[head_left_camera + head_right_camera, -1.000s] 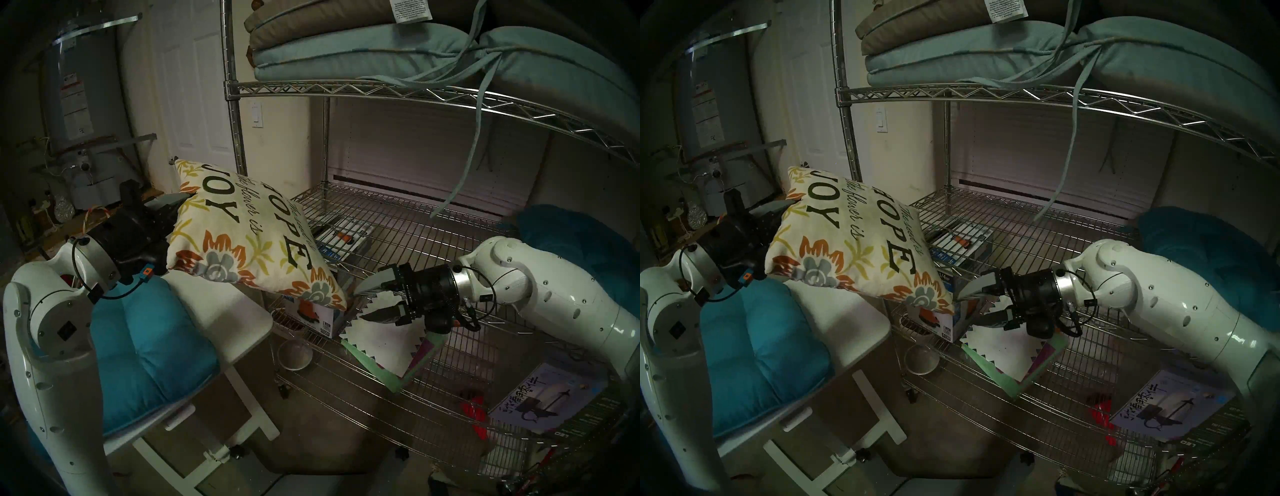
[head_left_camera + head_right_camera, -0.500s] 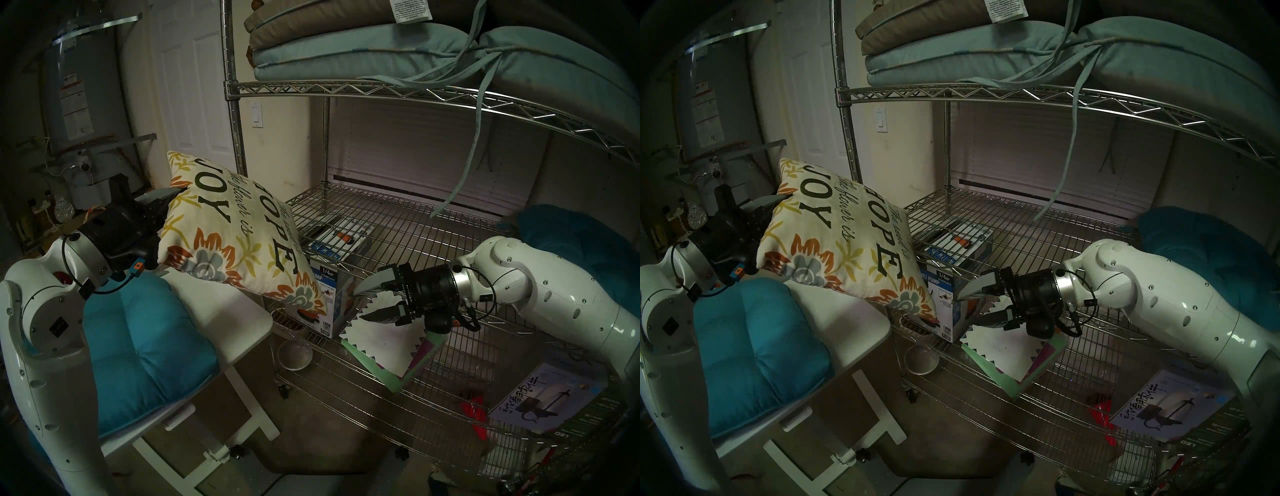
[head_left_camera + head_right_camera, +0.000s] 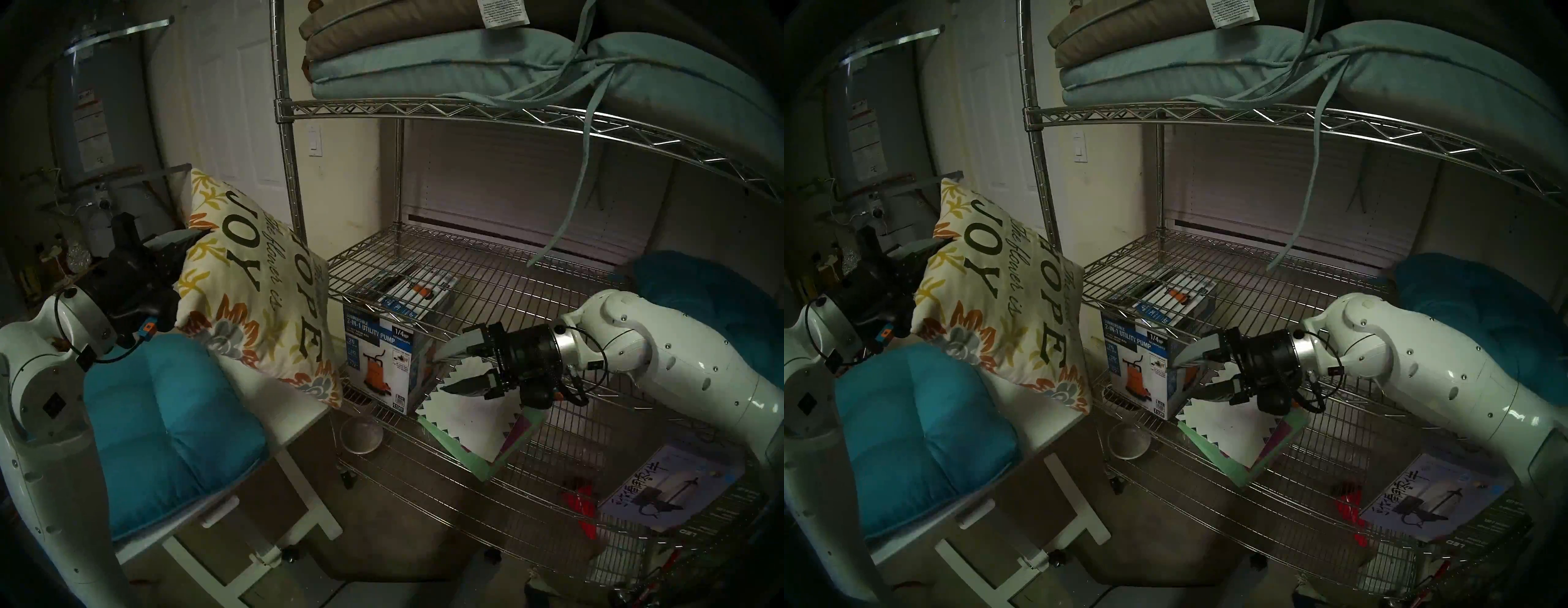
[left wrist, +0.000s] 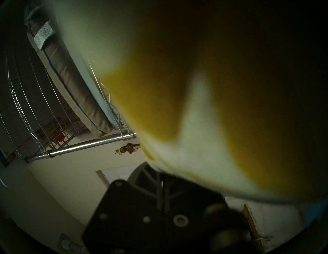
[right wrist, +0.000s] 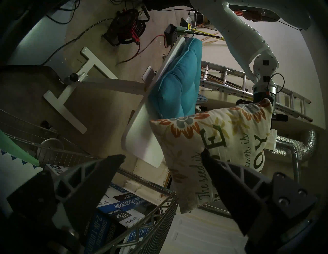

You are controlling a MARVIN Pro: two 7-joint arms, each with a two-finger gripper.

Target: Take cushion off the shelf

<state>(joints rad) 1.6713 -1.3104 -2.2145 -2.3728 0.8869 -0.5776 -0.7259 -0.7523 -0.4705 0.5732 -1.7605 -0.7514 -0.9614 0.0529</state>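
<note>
The cream cushion (image 3: pixel 259 293) with "HOPE"/"JOY" lettering and flower print hangs tilted, clear of the chrome wire shelf (image 3: pixel 466 271), over the small white table (image 3: pixel 297 407). It also shows in the head right view (image 3: pixel 1004 297) and the right wrist view (image 5: pixel 221 141). My left gripper (image 3: pixel 180 263) is shut on the cushion's left edge. In the left wrist view the fabric (image 4: pixel 195 106) fills the upper and right part of the frame, blurred. My right gripper (image 3: pixel 445 373) is open and empty, in front of the shelf beside a pump box (image 3: pixel 382 361); in the right wrist view its fingers (image 5: pixel 99 170) stand apart.
A teal tufted cushion (image 3: pixel 169 424) lies on the white table. Pale blue-grey pads with hanging ties (image 3: pixel 466 63) are stacked on the upper tier. A sawtooth-edged paper board (image 3: pixel 475 420), a bowl (image 3: pixel 360 433) and a printed box (image 3: pixel 670 488) are low in the shelf. A water heater (image 3: pixel 93 127) stands at the left.
My left arm has drawn the cushion left and up, off the shelf and pump box, tilting it steeper; the box's front now shows. The right arm has not moved.
</note>
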